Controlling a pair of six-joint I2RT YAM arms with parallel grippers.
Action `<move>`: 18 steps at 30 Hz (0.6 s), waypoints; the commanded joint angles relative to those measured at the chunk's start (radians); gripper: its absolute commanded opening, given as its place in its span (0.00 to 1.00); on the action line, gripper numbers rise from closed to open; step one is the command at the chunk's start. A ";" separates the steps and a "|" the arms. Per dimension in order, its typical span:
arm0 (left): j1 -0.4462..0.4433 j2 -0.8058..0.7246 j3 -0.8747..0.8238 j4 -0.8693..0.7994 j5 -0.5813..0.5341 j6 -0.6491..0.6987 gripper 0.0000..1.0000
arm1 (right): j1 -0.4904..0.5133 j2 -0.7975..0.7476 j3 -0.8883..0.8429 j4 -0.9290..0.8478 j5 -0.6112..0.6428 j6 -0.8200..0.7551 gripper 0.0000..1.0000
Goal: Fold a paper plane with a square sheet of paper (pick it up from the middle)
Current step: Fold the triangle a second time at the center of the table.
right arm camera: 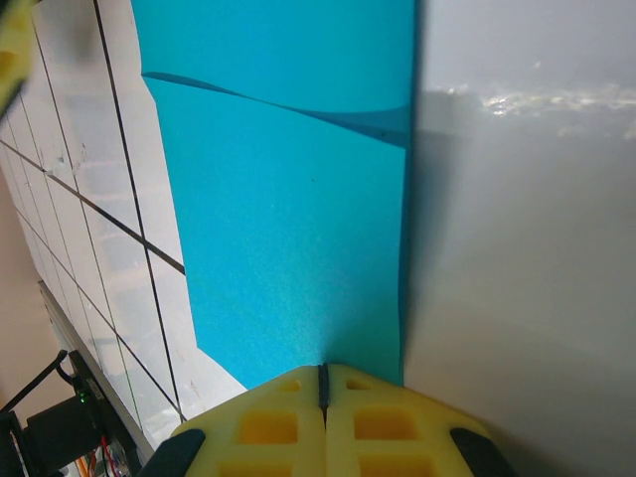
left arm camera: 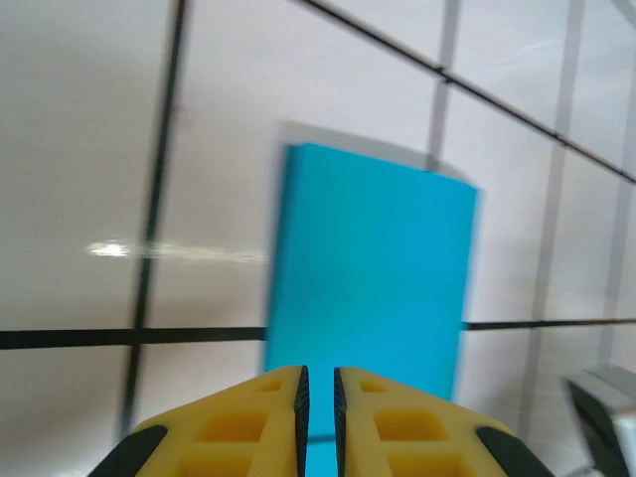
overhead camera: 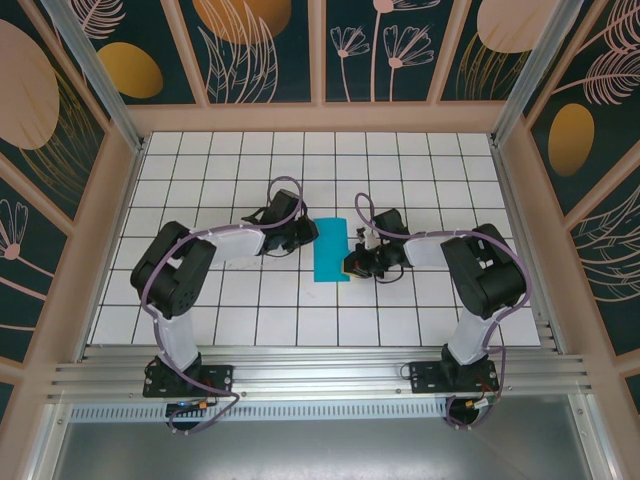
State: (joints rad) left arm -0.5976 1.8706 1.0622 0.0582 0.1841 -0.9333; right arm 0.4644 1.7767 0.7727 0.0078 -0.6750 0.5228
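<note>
The square sheet of paper point(overhead camera: 328, 250) is teal and lies folded into a flat rectangle on the white grid table, about one tile wide and two long. No paper plane is in view. My left gripper point(overhead camera: 308, 235) hangs at the sheet's upper left edge. In the left wrist view its yellow jaws point(left arm camera: 320, 383) stand a narrow slit apart over the paper point(left arm camera: 373, 268), holding nothing. My right gripper point(overhead camera: 350, 266) is shut at the sheet's lower right. In the right wrist view its closed tips point(right arm camera: 323, 373) rest on the paper point(right arm camera: 288, 219) beside its straight edge.
The white grid table point(overhead camera: 200, 200) stretches out on all sides of the sheet. Wooden frame posts and patterned walls point(overhead camera: 320, 50) enclose it. An aluminium rail point(overhead camera: 320, 375) with both arm bases runs along the near edge.
</note>
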 commanded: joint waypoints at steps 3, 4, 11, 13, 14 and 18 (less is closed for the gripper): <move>-0.046 -0.039 -0.023 0.122 0.146 0.022 0.18 | 0.008 0.059 -0.024 -0.107 0.114 -0.017 0.02; -0.057 -0.025 -0.021 0.133 0.169 0.022 0.17 | 0.009 0.059 -0.024 -0.107 0.114 -0.015 0.02; -0.092 0.066 -0.028 0.158 0.207 0.003 0.15 | 0.009 0.059 -0.017 -0.100 0.106 -0.010 0.02; -0.096 0.073 -0.047 0.178 0.211 -0.007 0.15 | 0.008 0.061 -0.016 -0.100 0.106 -0.012 0.02; -0.097 0.073 -0.056 0.185 0.211 -0.010 0.15 | 0.009 0.059 -0.015 -0.102 0.107 -0.012 0.02; -0.097 0.086 -0.083 0.194 0.203 -0.010 0.15 | 0.008 0.063 -0.015 -0.104 0.109 -0.014 0.03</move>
State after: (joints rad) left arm -0.6941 1.9396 0.9966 0.2062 0.3710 -0.9352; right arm 0.4648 1.7794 0.7788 0.0002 -0.6754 0.5232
